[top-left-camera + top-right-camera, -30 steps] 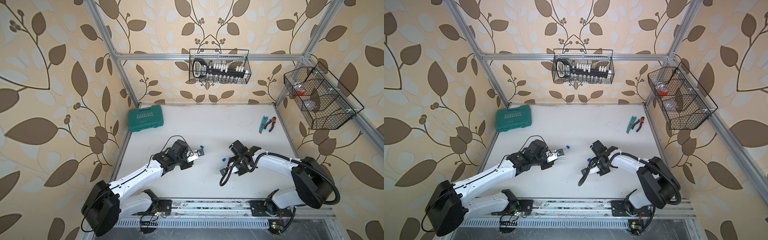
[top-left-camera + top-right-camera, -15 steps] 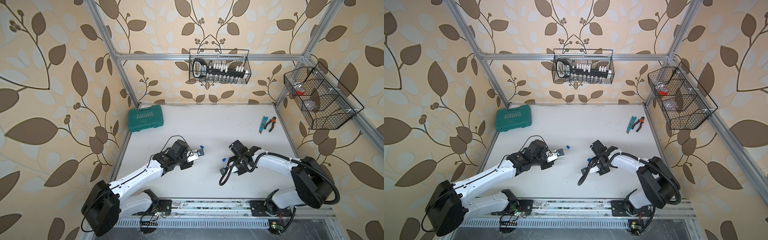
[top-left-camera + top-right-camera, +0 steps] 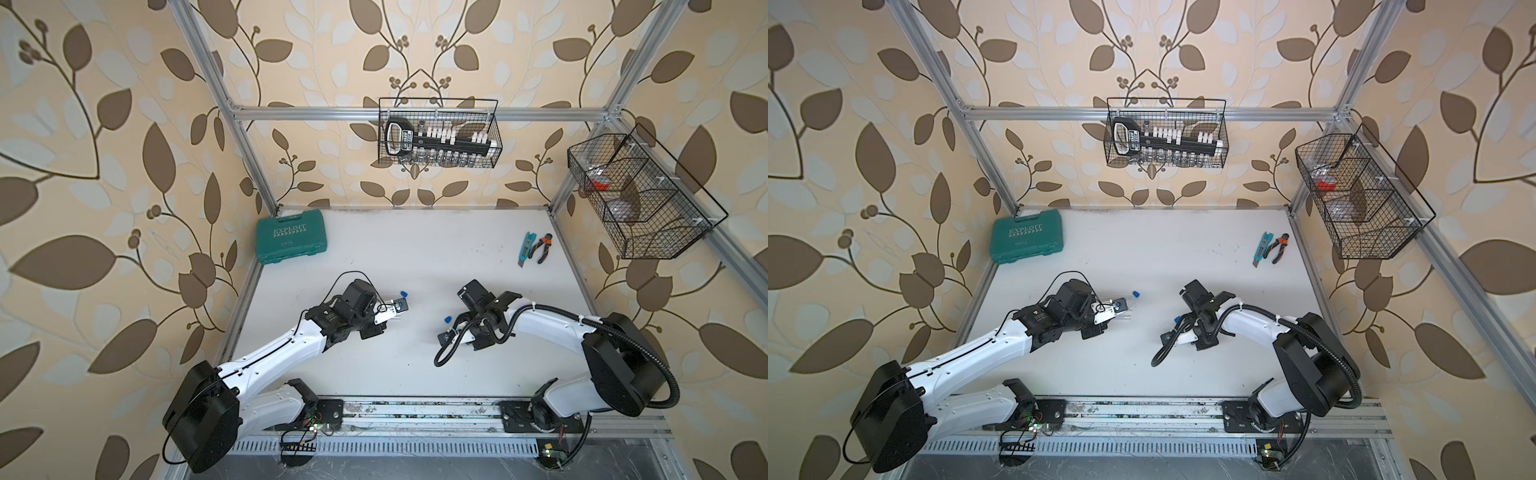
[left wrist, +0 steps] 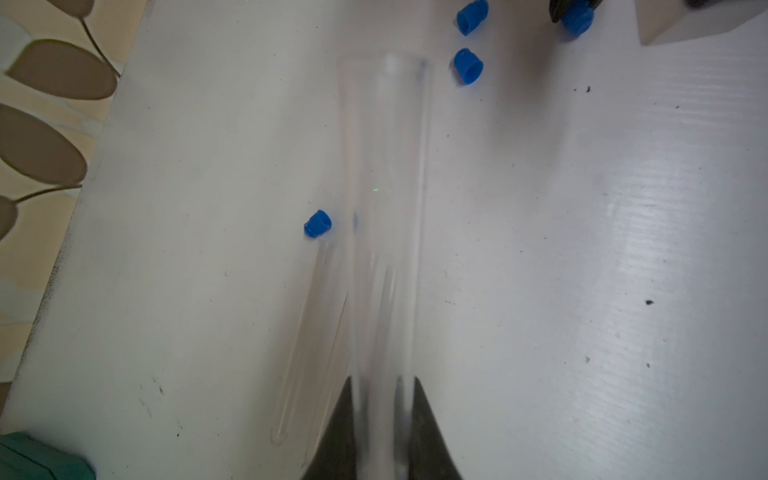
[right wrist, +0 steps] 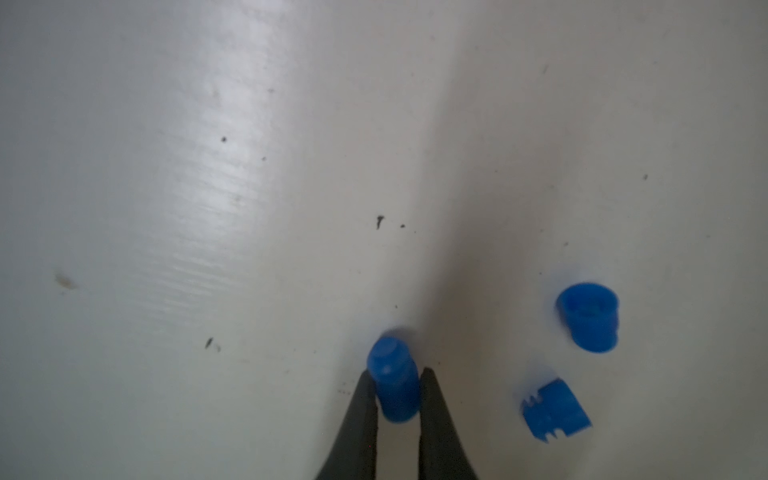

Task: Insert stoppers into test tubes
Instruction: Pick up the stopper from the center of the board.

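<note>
left gripper [image 4: 382, 380]: clamped on 1 test tube [image 4: 384, 208] | tube's long axis runs out roughly toward right arm | right gripper [image 5: 397, 374]: pinching 1 stopper [image 5: 392, 392], well apart from tube's far end

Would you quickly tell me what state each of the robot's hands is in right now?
Left hand: closed, holding a clear test tube.
Right hand: closed on a blue stopper.
</note>
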`<state>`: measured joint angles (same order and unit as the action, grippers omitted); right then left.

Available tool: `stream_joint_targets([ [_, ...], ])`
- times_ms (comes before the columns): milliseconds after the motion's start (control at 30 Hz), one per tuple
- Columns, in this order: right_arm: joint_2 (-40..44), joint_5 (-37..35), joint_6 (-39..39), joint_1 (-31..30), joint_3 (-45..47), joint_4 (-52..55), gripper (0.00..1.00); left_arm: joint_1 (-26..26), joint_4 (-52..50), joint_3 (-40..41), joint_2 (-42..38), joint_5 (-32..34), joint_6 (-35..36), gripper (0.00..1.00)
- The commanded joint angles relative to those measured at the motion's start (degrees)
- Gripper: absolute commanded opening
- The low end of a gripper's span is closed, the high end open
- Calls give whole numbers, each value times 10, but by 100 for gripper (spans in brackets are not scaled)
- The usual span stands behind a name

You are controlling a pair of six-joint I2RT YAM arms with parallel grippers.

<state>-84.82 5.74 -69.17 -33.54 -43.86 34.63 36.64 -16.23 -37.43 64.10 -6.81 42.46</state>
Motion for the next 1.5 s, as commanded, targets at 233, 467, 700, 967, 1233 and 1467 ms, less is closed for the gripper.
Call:
stream_joint_targets([
  [233, -22, 77, 199, -10, -66, 38, 11, -13, 11, -4, -6, 36, 27, 0],
  [467, 4, 141, 300, -13, -70, 28, 5, -13, 26, 8, -19, 9, 52, 0],
  [700, 51, 171, 374, -14, -88, 45, 5, 5, 68, 51, -57, -27, 118, 0],
  [967, 90, 218, 394, -32, -105, 45, 5, 23, 108, 69, -52, -21, 171, 0],
  [1233, 88, 240, 405, -43, -118, 45, 5, 67, 119, 81, -35, 43, 240, 0],
  [1467, 76, 256, 408, -49, -121, 37, 7, 81, 127, 76, -12, 84, 250, 0],
])
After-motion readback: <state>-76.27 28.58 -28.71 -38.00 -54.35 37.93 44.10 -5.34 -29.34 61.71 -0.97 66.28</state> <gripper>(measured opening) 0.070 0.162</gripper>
